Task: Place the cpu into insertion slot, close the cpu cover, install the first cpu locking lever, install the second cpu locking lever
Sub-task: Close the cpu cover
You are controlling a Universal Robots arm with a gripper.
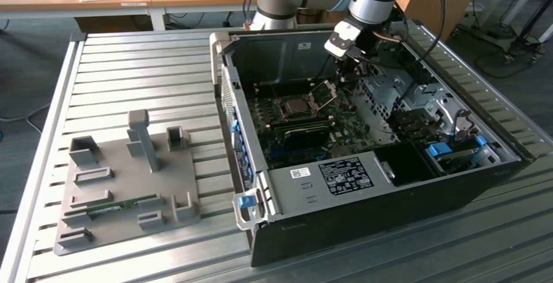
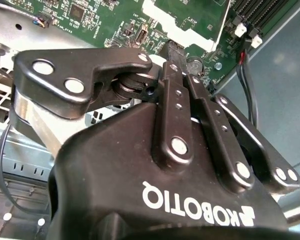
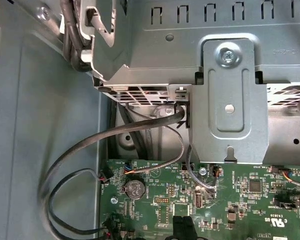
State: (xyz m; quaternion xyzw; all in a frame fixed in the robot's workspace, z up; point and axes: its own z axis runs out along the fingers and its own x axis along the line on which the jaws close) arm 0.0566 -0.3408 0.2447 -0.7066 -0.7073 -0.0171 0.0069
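Motherboard [image 3: 205, 205] is recorded as green; cpu [image 1: 296, 107], silvery-grey; cables [image 3: 75, 152], black; table [image 1: 129, 56], silver-grey and ribbed in parallel bands.

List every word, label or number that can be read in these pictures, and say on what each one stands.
On the grey metal box in the black computer case: a large black label, print too small to read.
On the case's inner wall: a white sticker, too small to read.
On the green motherboard: tiny white markings, not legible.
On the black gripper: white maker's lettering, upside down, left unquoted.
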